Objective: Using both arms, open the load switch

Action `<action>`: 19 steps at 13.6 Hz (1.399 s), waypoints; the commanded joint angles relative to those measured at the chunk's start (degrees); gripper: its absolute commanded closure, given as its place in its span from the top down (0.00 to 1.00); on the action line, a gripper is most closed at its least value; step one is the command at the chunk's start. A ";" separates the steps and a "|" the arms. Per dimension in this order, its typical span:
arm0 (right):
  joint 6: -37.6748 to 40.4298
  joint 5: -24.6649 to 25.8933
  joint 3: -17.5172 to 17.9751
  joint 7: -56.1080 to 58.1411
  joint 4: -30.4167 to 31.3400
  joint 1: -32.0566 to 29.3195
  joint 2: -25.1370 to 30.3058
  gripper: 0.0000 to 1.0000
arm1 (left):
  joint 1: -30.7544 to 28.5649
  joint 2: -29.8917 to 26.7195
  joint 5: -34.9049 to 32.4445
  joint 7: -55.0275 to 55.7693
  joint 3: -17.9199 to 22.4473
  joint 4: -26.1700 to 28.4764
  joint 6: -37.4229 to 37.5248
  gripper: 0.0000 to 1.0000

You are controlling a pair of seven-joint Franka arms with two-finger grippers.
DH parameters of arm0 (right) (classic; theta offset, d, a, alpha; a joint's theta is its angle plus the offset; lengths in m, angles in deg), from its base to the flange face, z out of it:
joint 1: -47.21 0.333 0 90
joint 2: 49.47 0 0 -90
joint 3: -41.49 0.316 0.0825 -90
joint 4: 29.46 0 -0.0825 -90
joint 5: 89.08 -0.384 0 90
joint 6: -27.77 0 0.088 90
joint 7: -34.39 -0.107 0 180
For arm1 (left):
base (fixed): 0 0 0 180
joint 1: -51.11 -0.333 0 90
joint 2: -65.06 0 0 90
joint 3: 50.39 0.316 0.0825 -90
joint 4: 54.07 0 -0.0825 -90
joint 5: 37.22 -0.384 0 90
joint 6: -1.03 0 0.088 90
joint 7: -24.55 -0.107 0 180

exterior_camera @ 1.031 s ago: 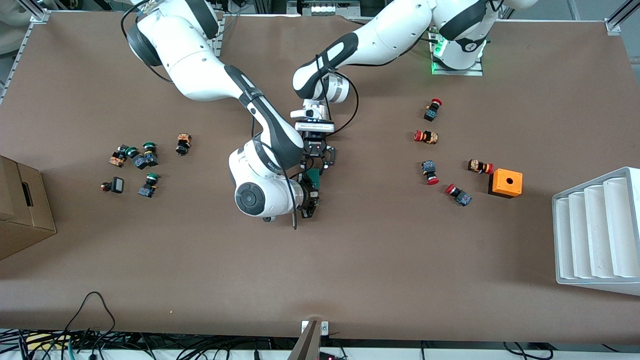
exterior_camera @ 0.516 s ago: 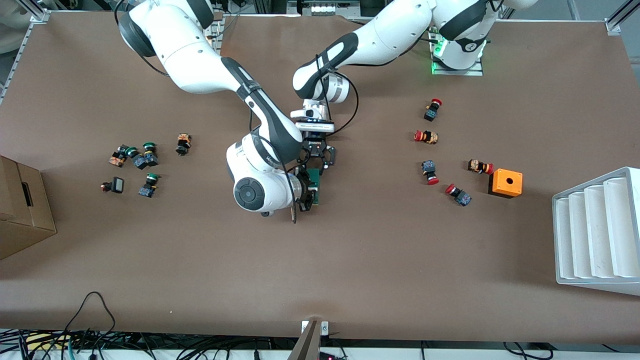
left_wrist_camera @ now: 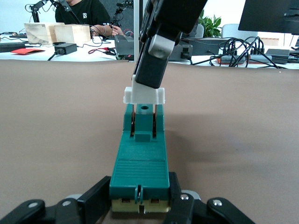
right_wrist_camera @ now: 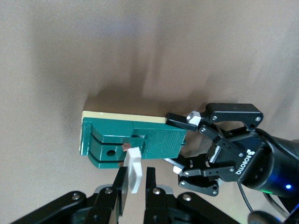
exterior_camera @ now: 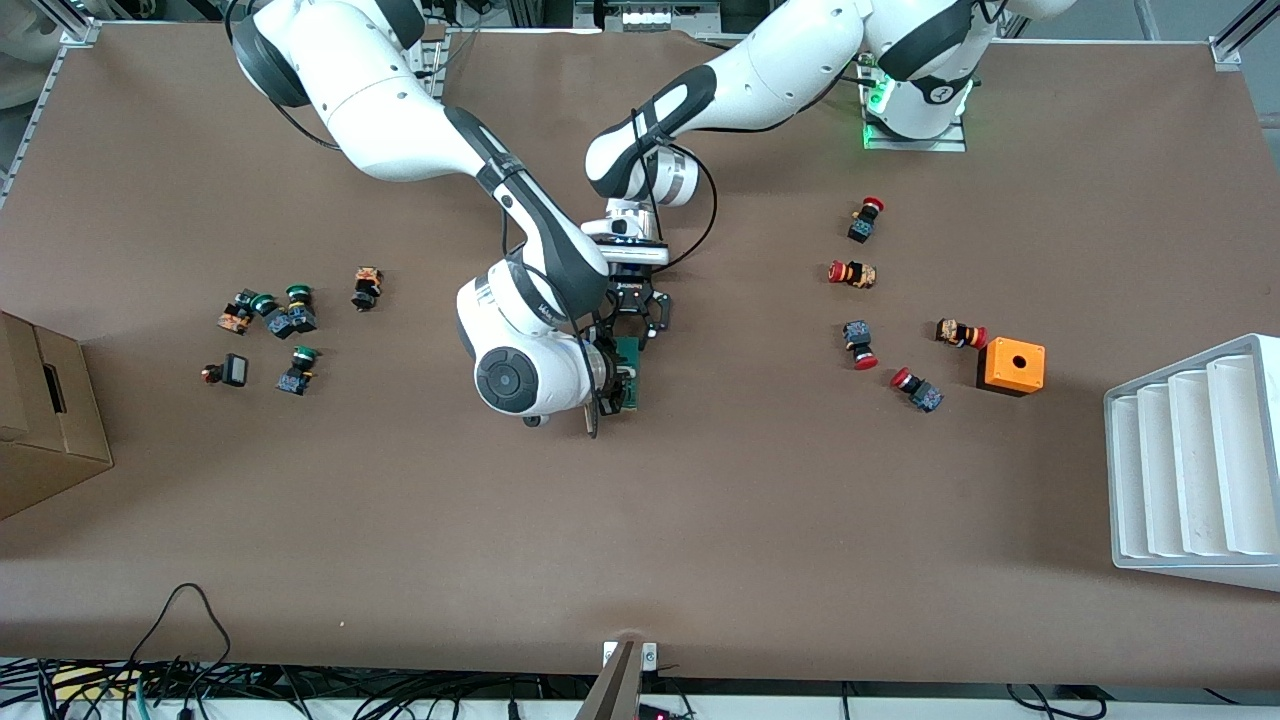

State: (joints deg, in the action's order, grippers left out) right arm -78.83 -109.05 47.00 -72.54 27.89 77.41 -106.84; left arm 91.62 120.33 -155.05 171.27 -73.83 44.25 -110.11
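Bright even overhead light, soft shadows, sharp.

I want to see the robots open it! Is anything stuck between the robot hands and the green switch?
No, nothing visible is in the way. The left gripper is shut on one end of the load switch. The right gripper is still part open around its white tab at the switch's free end.

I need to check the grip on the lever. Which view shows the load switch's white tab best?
The right wrist view: the white tab sits between the right gripper's part-open fingers, by the load switch. The left wrist view shows it from the switch's other end. In the front view the arms hide it.
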 commanded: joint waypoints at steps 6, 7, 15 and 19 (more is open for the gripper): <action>-1.32 2.74 1.87 0.23 5.58 0.20 2.97 0.21 | 0.62 3.43 -2.22 1.02 1.12 -5.07 -2.68 0.53; -1.76 3.18 2.22 0.14 6.45 0.29 3.23 0.21 | 0.62 3.43 -2.22 1.02 1.12 -5.06 -2.68 0.53; -3.96 4.94 3.37 0.06 9.71 0.38 4.64 0.21 | 0.62 3.43 -2.31 1.02 1.12 -5.15 -2.68 0.53; -5.01 5.91 3.72 0.14 11.38 0.38 4.64 0.17 | 0.62 3.52 -2.31 0.94 1.12 -5.15 -2.68 0.53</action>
State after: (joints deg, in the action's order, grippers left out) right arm -82.45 -104.77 49.82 -72.53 35.70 77.97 -103.95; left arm 91.72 120.33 -155.05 171.42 -73.72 44.23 -110.10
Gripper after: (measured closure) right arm 0.824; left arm 0.467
